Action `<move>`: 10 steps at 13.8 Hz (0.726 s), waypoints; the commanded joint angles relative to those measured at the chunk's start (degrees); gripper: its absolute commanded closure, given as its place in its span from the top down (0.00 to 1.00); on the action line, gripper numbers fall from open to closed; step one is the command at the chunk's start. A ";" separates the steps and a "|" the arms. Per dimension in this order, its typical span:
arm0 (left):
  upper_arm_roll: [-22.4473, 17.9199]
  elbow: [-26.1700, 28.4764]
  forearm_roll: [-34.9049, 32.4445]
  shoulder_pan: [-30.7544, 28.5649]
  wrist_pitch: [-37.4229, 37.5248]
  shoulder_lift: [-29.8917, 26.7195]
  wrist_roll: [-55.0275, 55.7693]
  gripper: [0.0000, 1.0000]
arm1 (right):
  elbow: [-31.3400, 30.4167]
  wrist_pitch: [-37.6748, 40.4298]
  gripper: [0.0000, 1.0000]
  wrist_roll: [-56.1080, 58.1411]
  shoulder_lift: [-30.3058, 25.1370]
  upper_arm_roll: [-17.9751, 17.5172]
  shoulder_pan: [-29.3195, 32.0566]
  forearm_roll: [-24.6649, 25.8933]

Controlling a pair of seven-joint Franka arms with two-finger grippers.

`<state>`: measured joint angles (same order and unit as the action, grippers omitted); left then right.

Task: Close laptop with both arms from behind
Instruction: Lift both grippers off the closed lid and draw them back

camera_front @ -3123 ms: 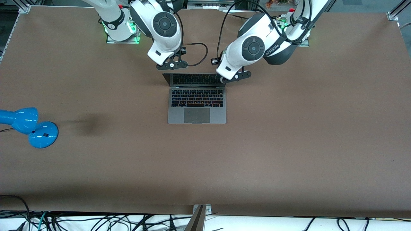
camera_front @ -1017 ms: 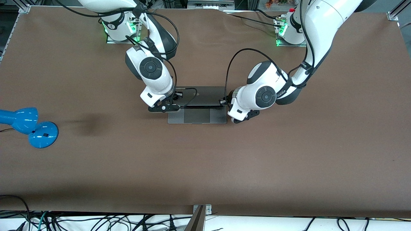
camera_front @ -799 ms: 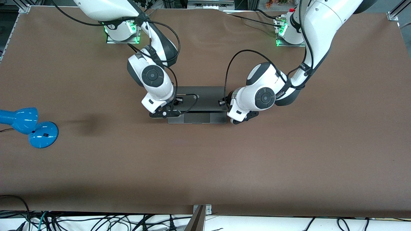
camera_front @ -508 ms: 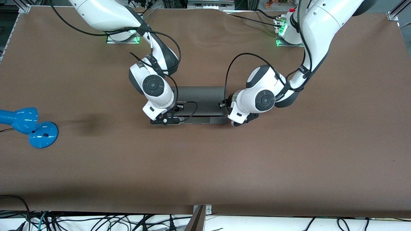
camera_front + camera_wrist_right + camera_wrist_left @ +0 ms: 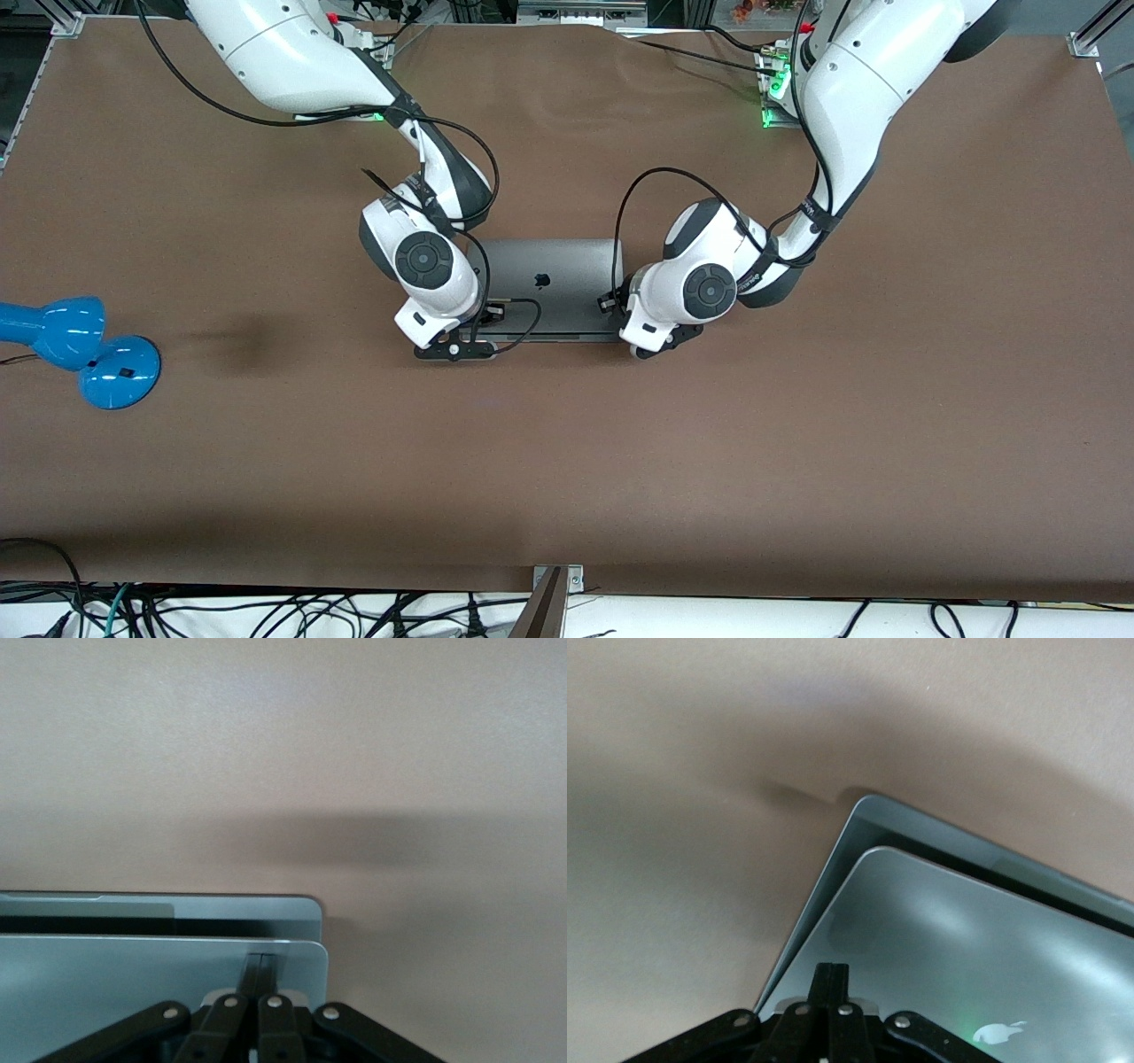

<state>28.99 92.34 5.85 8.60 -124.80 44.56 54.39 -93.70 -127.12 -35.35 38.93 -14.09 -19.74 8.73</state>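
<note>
The space-grey laptop [image 5: 558, 266] lies mid-table with its lid almost flat, apple logo up; the keyboard and trackpad are hidden. My right gripper [image 5: 456, 348] is shut, its fingertips [image 5: 260, 964] pressed on the lid [image 5: 115, 979] at the front corner toward the right arm's end. My left gripper [image 5: 645, 341] is shut, its fingertips [image 5: 831, 979] on the lid [image 5: 966, 939] at the corner toward the left arm's end. In both wrist views a narrow dark gap shows between the lid and the base [image 5: 921, 828].
A blue desk lamp [image 5: 80, 346] stands on the brown table [image 5: 797, 425] at the right arm's end, apart from the laptop. Cables hang along the table's near edge.
Both grippers moved toward the front camera, pushing the lid down from upright to almost flat. The keyboard and trackpad became covered and the apple logo came into view.
</note>
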 commanded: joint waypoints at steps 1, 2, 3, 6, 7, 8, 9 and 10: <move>-0.69 -2.43 -1.89 0.81 -1.23 2.37 0.19 0.00 | 2.37 -0.06 0.00 1.16 2.19 0.37 -0.03 0.94; -0.95 -2.51 -1.89 0.81 -1.32 2.64 0.10 0.00 | 2.99 -0.06 0.00 1.16 2.98 0.46 -0.03 0.94; -1.48 -2.52 -1.89 1.07 -1.41 2.82 -0.08 0.00 | 3.43 -0.58 0.00 1.16 3.69 0.46 -0.03 0.94; -3.94 -2.52 -1.81 3.52 -2.55 2.99 -0.08 0.00 | 3.61 -1.55 0.00 1.16 4.31 0.46 -0.03 0.85; -4.21 -2.52 -1.81 3.62 -2.64 3.25 -0.08 0.00 | 3.61 -1.55 0.00 1.25 4.31 0.46 -0.03 0.85; -4.21 -2.60 -1.81 3.62 -2.64 3.26 -0.08 0.00 | 3.87 -1.55 0.00 1.42 4.31 0.55 0.05 0.85; -4.30 -2.52 -1.81 3.62 -2.64 3.34 -0.08 0.00 | 4.39 -1.55 0.00 1.86 4.31 0.72 0.05 0.77; -4.30 -2.52 -1.81 3.62 -2.64 3.34 -0.08 0.00 | 5.79 -1.03 0.00 2.04 4.22 0.99 0.05 0.42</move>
<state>25.36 91.49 5.84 11.37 -127.35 46.91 54.26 -90.91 -128.82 -34.62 42.55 -13.36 -19.73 8.86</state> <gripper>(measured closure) 0.991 0.991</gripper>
